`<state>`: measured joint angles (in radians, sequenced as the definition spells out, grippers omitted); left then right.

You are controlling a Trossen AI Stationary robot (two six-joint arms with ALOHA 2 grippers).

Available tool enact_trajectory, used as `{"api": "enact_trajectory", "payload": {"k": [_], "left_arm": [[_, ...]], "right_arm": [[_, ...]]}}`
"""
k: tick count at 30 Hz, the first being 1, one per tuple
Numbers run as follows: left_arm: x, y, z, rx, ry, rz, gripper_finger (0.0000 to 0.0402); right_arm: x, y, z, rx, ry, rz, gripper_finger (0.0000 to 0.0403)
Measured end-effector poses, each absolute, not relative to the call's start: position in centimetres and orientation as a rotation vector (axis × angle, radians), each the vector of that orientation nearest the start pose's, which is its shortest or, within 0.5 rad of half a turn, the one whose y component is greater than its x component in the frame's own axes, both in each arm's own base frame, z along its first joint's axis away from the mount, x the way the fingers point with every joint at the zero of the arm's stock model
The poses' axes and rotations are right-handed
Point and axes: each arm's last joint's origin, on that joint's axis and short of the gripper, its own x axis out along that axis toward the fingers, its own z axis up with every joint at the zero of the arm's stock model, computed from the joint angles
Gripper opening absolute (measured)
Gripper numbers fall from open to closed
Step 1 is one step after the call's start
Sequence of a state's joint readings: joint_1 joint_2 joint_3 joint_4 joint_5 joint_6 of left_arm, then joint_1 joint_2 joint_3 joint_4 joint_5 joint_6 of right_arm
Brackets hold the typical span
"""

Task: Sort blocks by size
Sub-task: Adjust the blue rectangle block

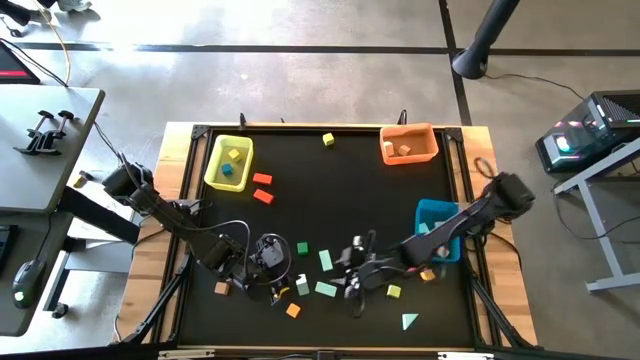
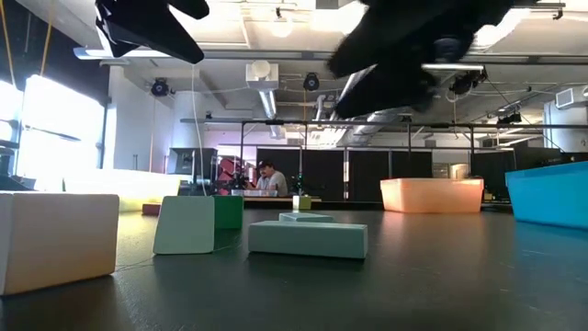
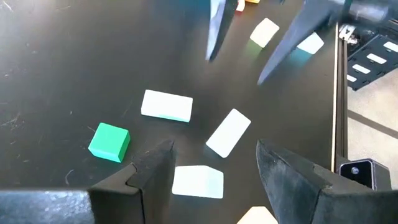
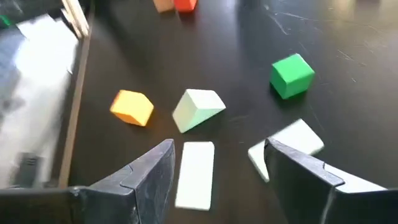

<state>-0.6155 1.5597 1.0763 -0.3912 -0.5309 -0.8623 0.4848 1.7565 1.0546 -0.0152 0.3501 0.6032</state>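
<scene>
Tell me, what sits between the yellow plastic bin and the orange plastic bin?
One small yellow wooden block on bare black mat, seen in the high view.

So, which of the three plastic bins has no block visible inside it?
None of them. The blue bin, on the right under the right arm, shows some blocks. The yellow bin shows two blocks and the orange bin shows some too.

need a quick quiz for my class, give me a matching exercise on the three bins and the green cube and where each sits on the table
Seen from above. Things:
1. yellow bin
2. orange bin
3. blue bin
4. green cube

Places:
A. far right corner
B. between the two grippers
C. far left corner
D. right edge, under the right arm

Pairs: 1-C, 2-A, 3-D, 4-B. The left gripper and right gripper both hover open over the near blocks.
</scene>
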Motion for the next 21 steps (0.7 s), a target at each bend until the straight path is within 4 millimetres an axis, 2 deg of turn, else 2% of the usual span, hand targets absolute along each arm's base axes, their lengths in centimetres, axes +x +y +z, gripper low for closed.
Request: {"api": "enact_trajectory", "payload": {"k": [3,6,9,12,16,21], "left_arm": [[27.1,-17.4,23.5,-0.372,0.708,0.227,0.0211],[27.0,-17.4,23.5,-0.431,0.713,0.251,0.0211],[26.9,-17.3,23.4,-0.472,0.718,0.276,0.0211],[26.6,-17.1,23.1,-0.493,0.751,0.323,0.0211],[25.8,-16.6,22.5,-0.507,0.813,0.409,0.0211],[25.2,-16.2,22.1,-0.495,0.861,0.475,0.0211]], "right_arm": [[35.3,16.1,18.4,0.234,0.75,-0.132,0.0243],[37.4,15.5,18.4,0.294,0.84,-0.258,0.0243],[38.7,14.7,18.2,0.389,0.94,-0.41,0.0243],[39.4,14.0,17.5,0.458,1.02,-0.501,0.0243],[40.1,13.7,16.6,0.579,1.042,-0.496,0.0243],[39.5,13.6,15.5,0.635,1.058,-0.558,0.0243]]}}
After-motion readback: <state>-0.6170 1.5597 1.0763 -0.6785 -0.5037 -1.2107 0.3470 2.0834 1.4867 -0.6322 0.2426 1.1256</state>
